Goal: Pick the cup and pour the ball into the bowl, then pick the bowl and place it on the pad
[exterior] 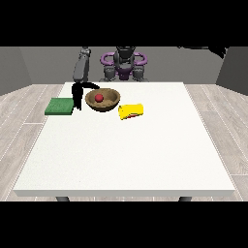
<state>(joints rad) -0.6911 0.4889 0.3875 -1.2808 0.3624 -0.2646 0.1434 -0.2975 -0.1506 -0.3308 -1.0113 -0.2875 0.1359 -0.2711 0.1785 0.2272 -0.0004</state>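
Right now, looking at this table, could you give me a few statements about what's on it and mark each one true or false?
1. The red ball lies inside the brown bowl. True.
2. The yellow cup stands upright. False: it lies on its side on the table, at the bowl's right in the view.
3. The bowl rests on the green pad. False: the bowl sits on the table beside the pad, apart from it.
4. The hand at the view's left is between the pad and the bowl, next to the bowl's rim. True.
5. The cup has the ball in it. False: the ball is in the bowl.
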